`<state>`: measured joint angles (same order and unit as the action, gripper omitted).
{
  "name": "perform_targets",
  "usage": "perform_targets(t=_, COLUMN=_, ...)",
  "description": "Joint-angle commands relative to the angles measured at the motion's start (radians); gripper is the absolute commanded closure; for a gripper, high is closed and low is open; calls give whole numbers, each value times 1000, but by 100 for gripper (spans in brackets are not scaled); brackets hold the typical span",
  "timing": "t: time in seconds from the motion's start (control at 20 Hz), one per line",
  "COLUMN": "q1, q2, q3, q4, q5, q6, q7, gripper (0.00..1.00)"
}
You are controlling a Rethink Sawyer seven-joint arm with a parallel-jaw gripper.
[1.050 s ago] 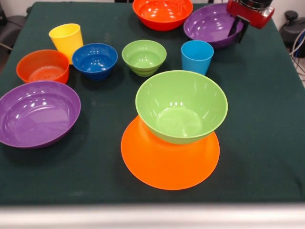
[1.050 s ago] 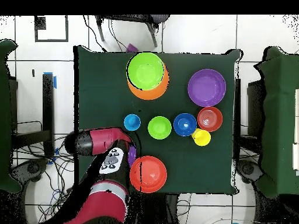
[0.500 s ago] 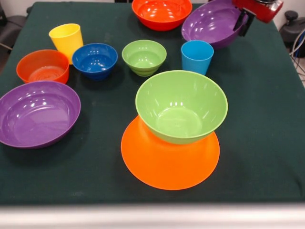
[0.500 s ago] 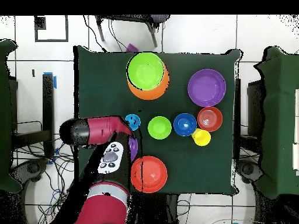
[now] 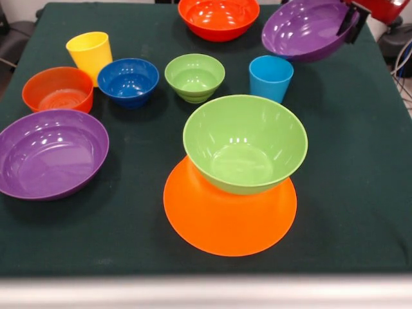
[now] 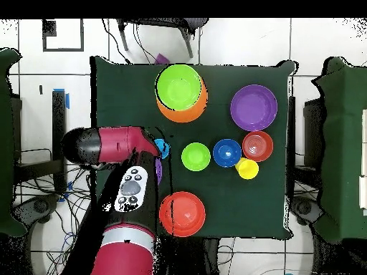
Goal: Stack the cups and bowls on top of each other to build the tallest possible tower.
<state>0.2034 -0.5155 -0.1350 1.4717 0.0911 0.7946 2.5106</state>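
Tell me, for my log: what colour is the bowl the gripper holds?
Purple bowl, clearest in the front view.

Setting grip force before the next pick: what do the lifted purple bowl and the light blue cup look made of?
Lifted purple bowl: likely hard plastic, glossy; bright light spots on its inner wall, thin even rim. Light blue cup: probably plastic too, smooth with a duller sheen; opaque, uniform colour. The table's green cover looks like matte cloth.

Bright even light from above, white glare spots inside the glossy bowls (image 5: 55, 152), soft short shadows on the dark green tabletop (image 5: 347, 193), near edge slightly blurred
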Motion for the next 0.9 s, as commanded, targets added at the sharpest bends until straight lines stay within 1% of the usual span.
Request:
perform_targets(t=0.05, q1=18, q2=9, q3=70, q4=-105, q5=50, q6=149, q7=145, gripper=100)
perform_targets(t=0.25, q1=22, q2=25, q3=67, q4=-161, q5=59, q6=204, q7=147, gripper=100)
perform_targets(t=0.45, q1=31, q2=34, q3=68, q4=-223, q5=78, q6=279, q7=168, gripper=100)
perform_targets(t=0.65, q1=30, q2=74, q3=58, q4=-349, q5=65, q6=383, q7=164, gripper=100)
perform_targets(t=0.75, q1=21, q2=98, q3=56, q4=-391, q5=48, q6=392, q7=134, gripper=100)
perform_targets(t=0.9, q1=0, q2=158, q3=56, q4=-514, q5=14, q6=454, q7=79, gripper=100)
